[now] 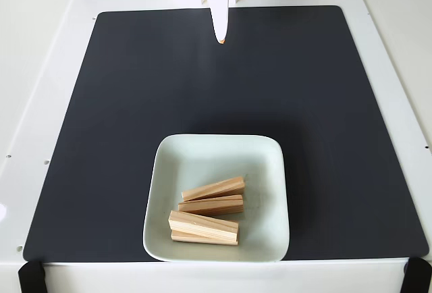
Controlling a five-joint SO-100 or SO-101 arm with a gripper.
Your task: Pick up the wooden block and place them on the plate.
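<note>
Four blocks (208, 213) lie in plate (217, 198) near tabletop (40, 70) front edge; pincer (221, 36) at far edge, closed, empty.

The wooden blocks (212, 189) showed pale, grained pine; the plate (216, 151) looked smooth and glazed, the dark mat (135, 104) matt, the gripper (221, 39) white plastic.
</note>
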